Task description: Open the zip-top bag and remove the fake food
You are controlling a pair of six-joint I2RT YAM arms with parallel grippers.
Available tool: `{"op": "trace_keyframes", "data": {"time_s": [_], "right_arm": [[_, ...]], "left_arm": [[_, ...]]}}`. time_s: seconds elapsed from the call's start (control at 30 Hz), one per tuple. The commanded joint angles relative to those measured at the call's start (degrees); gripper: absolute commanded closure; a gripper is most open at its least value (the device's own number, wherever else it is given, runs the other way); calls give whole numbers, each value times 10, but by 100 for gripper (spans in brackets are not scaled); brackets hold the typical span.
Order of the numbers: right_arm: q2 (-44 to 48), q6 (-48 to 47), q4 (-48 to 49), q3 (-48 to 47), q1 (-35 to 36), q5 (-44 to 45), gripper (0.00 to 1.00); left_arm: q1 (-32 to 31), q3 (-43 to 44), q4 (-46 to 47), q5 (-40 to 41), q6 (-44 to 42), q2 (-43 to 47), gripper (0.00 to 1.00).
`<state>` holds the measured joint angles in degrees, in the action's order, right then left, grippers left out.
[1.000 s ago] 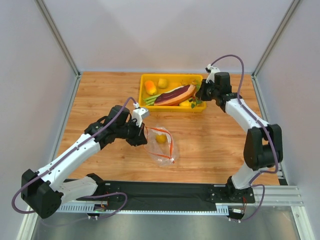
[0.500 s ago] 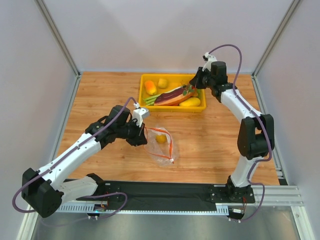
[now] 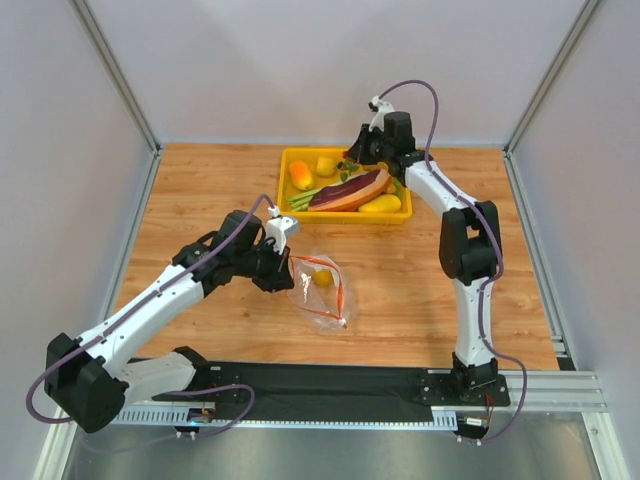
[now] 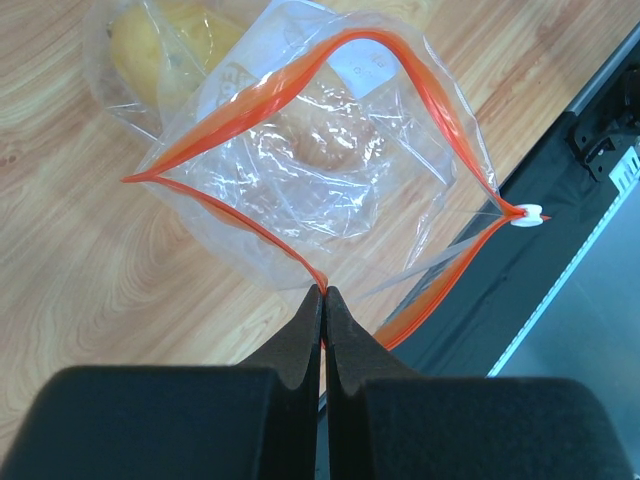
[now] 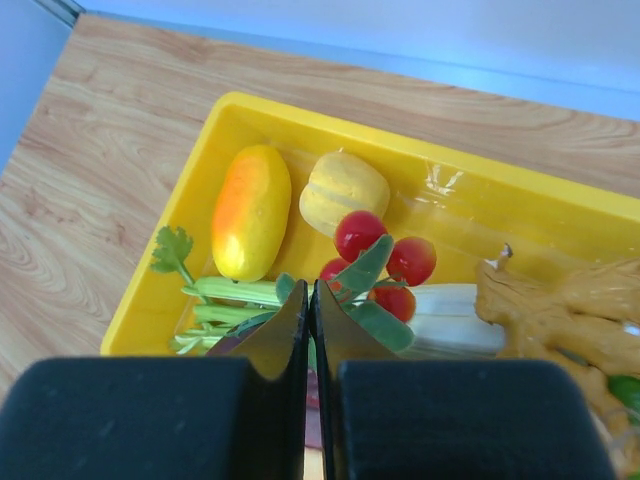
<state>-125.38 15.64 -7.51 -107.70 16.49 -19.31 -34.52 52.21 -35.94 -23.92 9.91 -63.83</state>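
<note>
Right arm has swung left along the yellow tray [image 5: 560, 210]. The right gripper [image 5: 310, 290] is clamped shut on the leafy tomato sprig [image 5: 360, 270] above it. The left gripper [image 4: 323, 295] is unchanged, pinched on the red-orange zip strip [image 4: 245, 97] of the zip-top bag [image 4: 300, 180], which lies mouth-open on the table [image 4: 60, 300] with the yellow fruit [image 4: 160, 40] inside. Assessment: the film is light, limp and slippery, so the stiffer strip is the sound hold.

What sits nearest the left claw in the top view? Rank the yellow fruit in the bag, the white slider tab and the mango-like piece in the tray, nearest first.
1. Yellow fruit, inside the zip-top bag, just right of the left claw.
2. White slider tab, at the bag's near corner.
3. Mango-like piece, far off in the yellow tray.
</note>
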Motion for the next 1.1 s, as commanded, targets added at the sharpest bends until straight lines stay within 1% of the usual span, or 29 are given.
{"op": "trace_keyframes", "data": {"time_s": [0.0, 0.1, 0.17, 0.23, 0.27, 0.3, 0.37, 0.4, 0.5, 0.6, 0.67, 0.7, 0.73, 0.8, 0.83, 0.87, 0.9, 0.93, 1.0, 1.03, 1.07], "right_arm": [[-28, -3, 13, -49, 19, 23, 100], [-53, 0, 15, -71, 24, 35, 100], [-60, 1, 18, -69, 26, 41, 99], [-60, 1, 21, -62, 28, 44, 85], [-59, 1, 21, -61, 29, 44, 72], [-58, 1, 21, -59, 29, 43, 50], [-49, -2, 23, -43, 29, 44, 40], [-43, -3, 26, -34, 29, 45, 33], [-11, -10, 40, 6, 29, 49, 30], [36, -13, 60, 56, 29, 49, 28], [82, -13, 70, 87, 29, 48, 28], [98, -12, 90, 119, 29, 47, 28], [131, -11, 97, 133, 30, 45, 28], [166, -13, 99, 177, 35, 45, 29], [201, -17, 89, 189, 39, 41, 29], [217, -33, 80, 202, 43, 41, 29], [236, -46, 77, 229, 57, 46, 28], [273, -56, 48, 245, 68, 56, 28], [311, -82, 37, 276, 101, 82, 28], [349, -84, 34, 311, 113, 97, 28], [369, -84, 33, 326, 123, 99, 28]], "left_arm": [[-3, 18, -5, 3, -11, -2, 100], [-3, 18, -5, 3, -12, -3, 100], [-3, 18, -6, 5, -12, -2, 100], [-3, 18, -5, 5, -12, -1, 100], [-3, 18, -5, 6, -12, -1, 100], [-3, 18, -6, 6, -12, -2, 100], [-3, 18, -7, 6, -12, 0, 100], [-3, 18, -7, 6, -13, 0, 100], [-3, 18, -7, 7, -13, 3, 100], [-3, 18, -7, 8, -12, 5, 100], [-3, 18, -7, 8, -11, 5, 100], [-3, 18, -6, 8, -11, 6, 100], [-3, 18, -7, 8, -11, 6, 100], [-3, 18, -6, 8, -11, 7, 100], [-3, 18, -6, 8, -11, 6, 100], [-3, 18, -5, 7, -10, 8, 100], [-3, 18, -6, 8, -10, 8, 100], [-3, 17, -4, 9, -9, 9, 100], [-3, 17, -4, 8, -10, 10, 100], [-3, 17, -4, 7, -9, 10, 100], [-3, 16, -4, 7, -9, 11, 100]]}}
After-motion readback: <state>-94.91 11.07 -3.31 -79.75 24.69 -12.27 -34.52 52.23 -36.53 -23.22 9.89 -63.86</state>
